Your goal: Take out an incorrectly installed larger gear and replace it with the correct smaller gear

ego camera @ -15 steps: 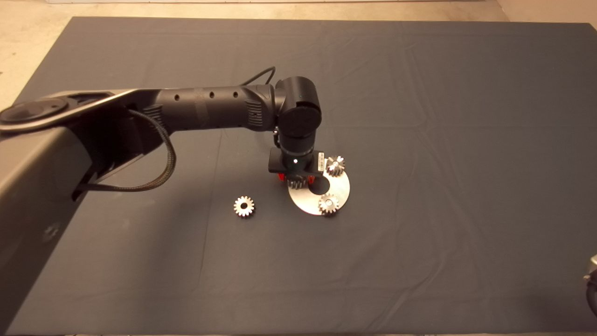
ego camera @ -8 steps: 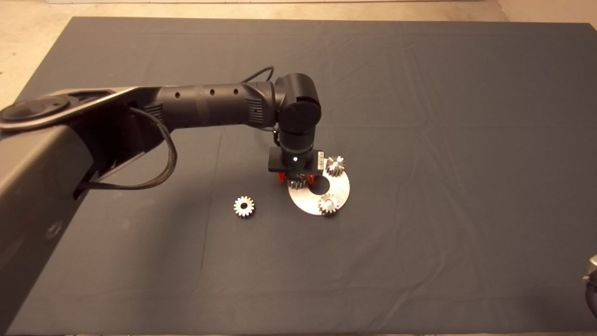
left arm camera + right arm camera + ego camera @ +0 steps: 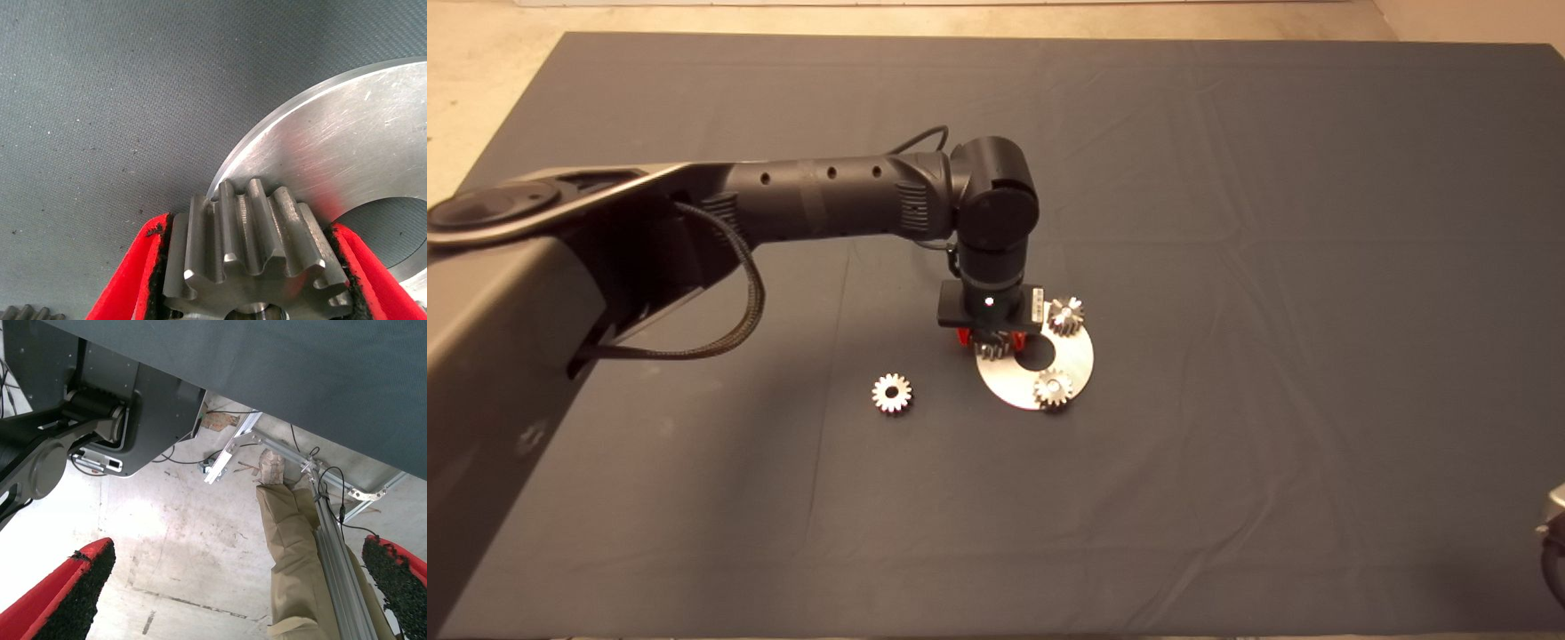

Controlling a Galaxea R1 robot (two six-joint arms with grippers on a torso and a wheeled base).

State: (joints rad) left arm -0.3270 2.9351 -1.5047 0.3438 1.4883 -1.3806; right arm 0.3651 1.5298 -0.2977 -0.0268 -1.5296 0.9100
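Note:
My left gripper (image 3: pixel 989 342) stands over the left edge of the round steel plate (image 3: pixel 1072 364), shut on the larger gear (image 3: pixel 989 349). In the left wrist view the gripper (image 3: pixel 248 273) has both red fingers (image 3: pixel 130 280) pressed on the sides of the grey coarse-toothed gear (image 3: pixel 250 253), at the plate's rim (image 3: pixel 320 147). I cannot tell whether the gear rests on the plate or is lifted. The smaller gear (image 3: pixel 892 393) lies flat on the mat, left of the plate. My right gripper (image 3: pixel 1554 533) is parked at the lower right edge, open (image 3: pixel 237 587).
Two more gears sit on the plate, one at its far edge (image 3: pixel 1065 316) and one at its near edge (image 3: pixel 1054 388). The plate has a round centre hole (image 3: pixel 1037 354). The right wrist view shows the floor, a metal frame and a person's leg (image 3: pixel 293 553).
The left arm's wrist has shifted slightly toward the far side. The gripper stays shut on the larger gear at the plate's left edge. Nothing else has moved.

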